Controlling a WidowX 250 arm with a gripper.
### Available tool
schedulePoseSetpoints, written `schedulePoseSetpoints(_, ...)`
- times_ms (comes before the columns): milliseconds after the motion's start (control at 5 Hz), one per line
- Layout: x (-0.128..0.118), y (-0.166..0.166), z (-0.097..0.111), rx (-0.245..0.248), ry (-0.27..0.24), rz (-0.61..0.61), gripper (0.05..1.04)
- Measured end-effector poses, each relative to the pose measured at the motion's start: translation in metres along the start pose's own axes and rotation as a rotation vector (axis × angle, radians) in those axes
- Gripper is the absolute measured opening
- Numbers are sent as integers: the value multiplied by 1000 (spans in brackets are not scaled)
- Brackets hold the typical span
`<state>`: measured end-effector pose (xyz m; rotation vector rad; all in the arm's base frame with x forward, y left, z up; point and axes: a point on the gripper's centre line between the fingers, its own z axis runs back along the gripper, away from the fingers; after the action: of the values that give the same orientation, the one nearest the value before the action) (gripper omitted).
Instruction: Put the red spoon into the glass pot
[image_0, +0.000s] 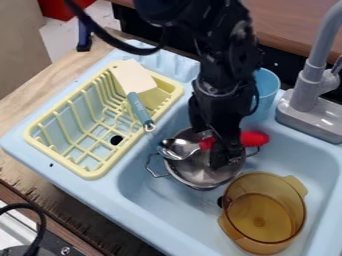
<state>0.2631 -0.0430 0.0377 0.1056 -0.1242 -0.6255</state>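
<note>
Light blue plastic toy sink unit (20, 142) alongside a light brown wood-grain counter (19, 119), with a grey plastic faucet (309, 82) standing on the unit's right side. Upper right, behind: 1 reddish-brown wooden surface (294, 20), a black strip (280, 60) between it and the sink. Upper left: smooth beige panel (20, 45), whitish surface (83, 30), part of 1 red object (65, 7).

The arm (227, 55) hangs in from the top edge; its claw (224, 149) points down, perhaps slightly tilted.
</note>
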Motion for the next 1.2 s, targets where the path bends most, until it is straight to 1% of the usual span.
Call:
schedulePoseSetpoints(200,3,2,-5,6,6,5,998)
schedulePoseSetpoints(400,3,2,-7,5,8,8,971)
schedulePoseSetpoints(600,4,2,-8,14,2,11,709)
schedulePoseSetpoints(800,3,2,-9,12,5,6,418)
schedulePoseSetpoints(1000,1,1,-10,10,10,-1,332)
schedulePoseSetpoints(1200,-2,1,-7,-8,7,8,330)
